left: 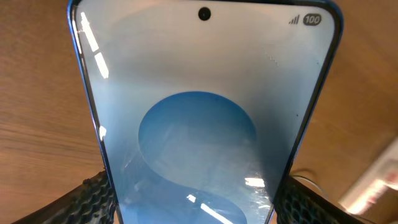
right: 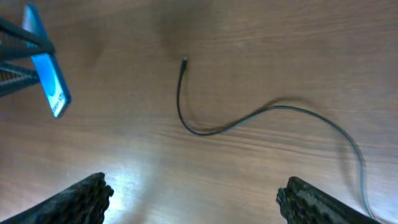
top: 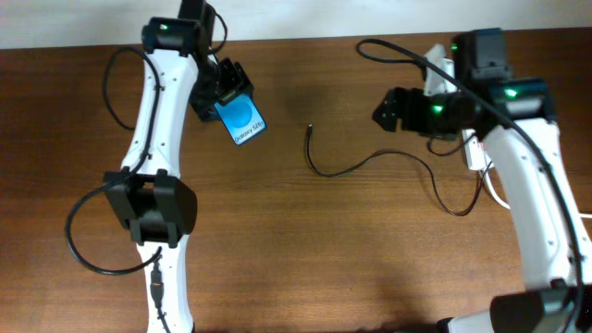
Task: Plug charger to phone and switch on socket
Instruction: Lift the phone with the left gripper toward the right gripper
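My left gripper [top: 225, 92] is shut on the phone [top: 242, 121], holding it tilted above the table at the back left. Its blue screen fills the left wrist view [left: 199, 124], clamped between both fingers. The phone also shows in the right wrist view [right: 48, 73]. The charger is a thin black cable [top: 370, 162] lying on the wood in the middle; its plug tip [top: 308, 129] points away from me and also shows in the right wrist view [right: 184, 61]. My right gripper [top: 387, 109] is open and empty, above the table to the right of the tip. The socket [top: 474, 148] is mostly hidden under my right arm.
A thick white cable [top: 499, 196] runs off by the right arm. The left arm's black wires loop over the table at the left [top: 83, 250]. Bare wooden table [top: 351, 259] lies in front of the charger.
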